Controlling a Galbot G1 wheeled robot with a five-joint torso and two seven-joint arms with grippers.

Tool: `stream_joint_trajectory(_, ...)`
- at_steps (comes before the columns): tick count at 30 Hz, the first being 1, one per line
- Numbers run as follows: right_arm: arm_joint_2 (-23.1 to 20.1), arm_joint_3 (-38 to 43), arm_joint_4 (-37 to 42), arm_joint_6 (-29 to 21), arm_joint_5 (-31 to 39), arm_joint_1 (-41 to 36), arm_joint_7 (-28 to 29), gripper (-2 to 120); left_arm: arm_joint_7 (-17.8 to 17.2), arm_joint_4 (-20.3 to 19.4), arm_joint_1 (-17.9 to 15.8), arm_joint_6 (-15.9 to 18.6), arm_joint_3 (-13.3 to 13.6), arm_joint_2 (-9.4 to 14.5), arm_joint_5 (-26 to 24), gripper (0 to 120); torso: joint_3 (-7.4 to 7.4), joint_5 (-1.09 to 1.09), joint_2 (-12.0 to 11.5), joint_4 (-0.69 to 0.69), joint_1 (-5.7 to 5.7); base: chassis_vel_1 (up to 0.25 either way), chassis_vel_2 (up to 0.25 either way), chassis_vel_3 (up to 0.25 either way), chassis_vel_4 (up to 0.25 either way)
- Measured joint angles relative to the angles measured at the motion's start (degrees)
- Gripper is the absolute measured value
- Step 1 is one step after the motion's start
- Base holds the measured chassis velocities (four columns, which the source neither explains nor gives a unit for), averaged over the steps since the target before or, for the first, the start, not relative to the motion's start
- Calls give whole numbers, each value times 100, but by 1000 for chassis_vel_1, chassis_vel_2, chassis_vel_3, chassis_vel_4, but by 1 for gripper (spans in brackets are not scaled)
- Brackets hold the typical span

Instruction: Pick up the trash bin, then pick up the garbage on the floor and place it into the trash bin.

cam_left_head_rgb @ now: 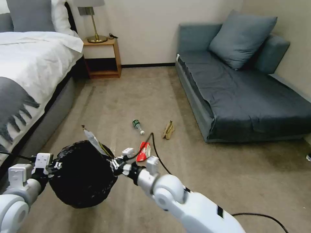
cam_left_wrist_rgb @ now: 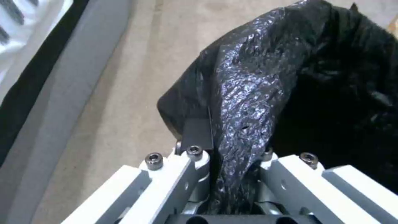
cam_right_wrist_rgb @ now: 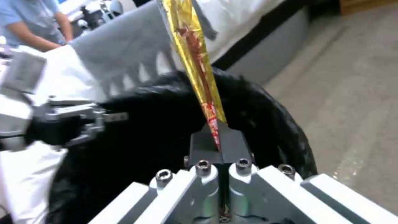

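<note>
Bedroom carpet, bed [cam_left_head_rgb: 29, 64] on our left, nightstand [cam_left_head_rgb: 102, 58] at the far wall, grey sofa [cam_left_head_rgb: 246, 94] on our right. Left to right: our left claw [cam_left_wrist_rgb: 215, 146] is clamped on the bag-lined rim of the trash bin [cam_left_head_rgb: 82, 174], holding it off the floor in front of us, so step one looks done. Our right claw [cam_right_wrist_rgb: 219, 140] sits at the bin's near-right rim, pinched shut on the yellow-brown snack wrapper [cam_right_wrist_rgb: 195, 59], which sticks up over the bin mouth; not released yet, so we'd call item one in hand, not binned. Remaining on the carpet ahead: the plastic bottle [cam_left_head_rgb: 137, 125], then the red-and-white snack packet [cam_left_head_rgb: 143, 151] just past the right wrist, then the brown paper bag [cam_left_head_rgb: 168, 129] nearer the sofa. All three lie apart from each other and well clear of the bin. Our read: bin pickup done, one of four pieces about to drop, three pickups left.
</note>
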Motion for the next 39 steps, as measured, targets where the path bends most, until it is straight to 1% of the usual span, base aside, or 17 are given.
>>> stream_joint_trajectory(10,144,-89,-94,-117,5,18,31,0,-7,0,-91,27,85,44,-72,7,0,1,0,0,0,0,0,0,0)
stream_joint_trajectory(11,142,-89,-78,-119,-9,-4,29,6,-7,2,-94,29,91,45,-77,7,0,1,0,0,0,0,0,0,0)
stream_joint_trajectory(13,131,-90,-60,-120,-27,-20,26,7,-7,6,-94,29,87,49,-93,7,0,1,0,0,0,0,0,0,0)
stream_joint_trajectory(15,75,-93,-15,-121,-222,-80,-24,19,-4,28,-87,30,22,93,-198,7,0,1,0,0,0,0,0,0,0)
stream_joint_trajectory(17,64,-93,-6,-122,-260,-93,-37,22,-3,29,-83,30,10,104,-217,7,-1,1,0,0,0,0,0,0,0)
stream_joint_trajectory(20,50,-78,30,-121,-382,-192,-78,37,-2,27,-90,30,-4,121,-258,7,-1,1,0,0,0,0,0,0,0)
stream_joint_trajectory(21,50,-78,30,-121,-382,-192,-78,37,-2,27,-90,30,-4,121,-258,7,-1,1,0,0,0,0,0,0,0)
stream_joint_trajectory(23,70,-40,42,-118,-449,-249,-81,47,-11,25,-111,30,21,111,-259,7,-1,1,0,0,0,0,0,0,0)
stream_joint_trajectory(24,70,-40,42,-118,-449,-249,-81,47,-11,25,-111,30,21,111,-259,7,-1,1,0,0,0,0,0,0,0)
stream_joint_trajectory(26,-9,113,117,-34,-742,-410,-112,66,-23,32,-130,28,41,74,-264,7,0,1,0,0,0,0,0,0,0)
stream_joint_trajectory(27,-9,113,117,-34,-742,-410,-112,66,-23,32,-130,28,41,74,-264,7,0,1,0,0,0,0,0,0,0)
stream_joint_trajectory(29,-106,276,199,136,-1120,-568,-149,76,-35,87,-161,20,43,37,-279,7,-1,1,0,0,0,0,0,0,0)
stream_joint_trajectory(31,-139,342,218,205,-1285,-632,-167,79,-41,100,-168,16,45,27,-282,7,-1,2,0,0,0,0,0,0,0)
stream_joint_trajectory(33,-318,779,286,571,-2205,-999,-240,91,-60,155,-192,-6,48,-25,-288,7,-1,2,0,1,0,0,0,0,0)
stream_joint_trajectory(35,-443,1271,412,941,-2768,-1434,-340,98,-69,191,-220,-22,43,-55,-309,7,-1,2,0,0,0,0,0,0,0)
stream_joint_trajectory(36,-443,1271,412,941,-2768,-1434,-340,98,-69,191,-220,-22,43,-55,-309,7,-1,2,0,0,0,0,0,0,0)
stream_joint_trajectory(39,-559,1923,648,1363,-3202,-2108,-449,100,-72,264,-270,-30,24,-63,-341,7,-1,2,0,-1,0,0,0,0,0)
